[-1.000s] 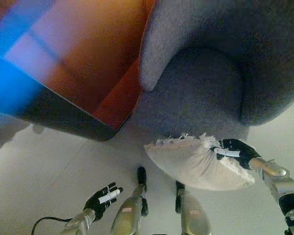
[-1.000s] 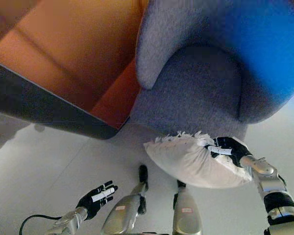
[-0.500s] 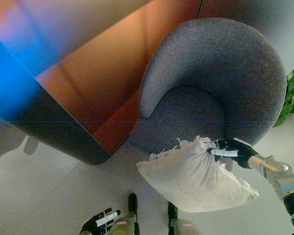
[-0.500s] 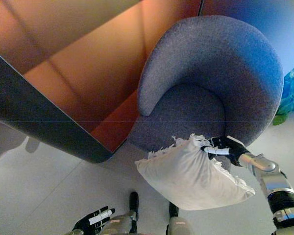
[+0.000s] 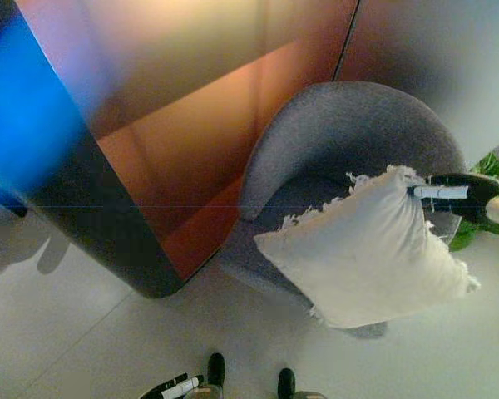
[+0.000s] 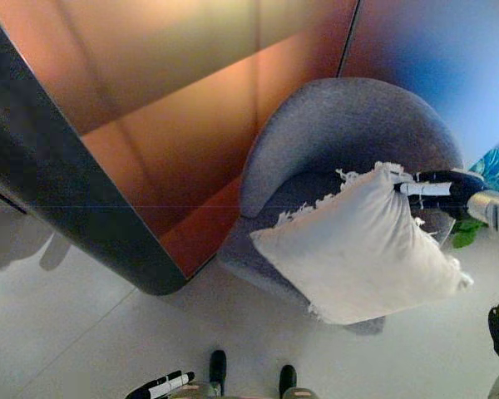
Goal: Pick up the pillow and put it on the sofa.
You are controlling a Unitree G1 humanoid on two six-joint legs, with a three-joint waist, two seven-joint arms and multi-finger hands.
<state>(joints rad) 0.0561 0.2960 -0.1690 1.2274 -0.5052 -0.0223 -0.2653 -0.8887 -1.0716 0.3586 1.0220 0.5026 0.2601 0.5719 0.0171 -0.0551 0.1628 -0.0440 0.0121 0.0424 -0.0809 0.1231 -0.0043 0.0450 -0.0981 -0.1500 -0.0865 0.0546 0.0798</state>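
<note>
We see our right hand (image 5: 461,193) pinching a corner of the white fringed pillow (image 5: 368,249), which hangs above the grey sofa (image 5: 333,141) seat; our left hand (image 6: 158,386), fingers straight, sits low.

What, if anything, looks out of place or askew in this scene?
The white fringed pillow hangs tilted in the air, pinched at its top corner by the right hand, in front of the grey sofa rather than resting on its seat. Nothing looks spilled or damaged.

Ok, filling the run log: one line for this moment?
right hand: grips pillow corner | pillow: hanging over sofa | left hand: idle, open
</note>
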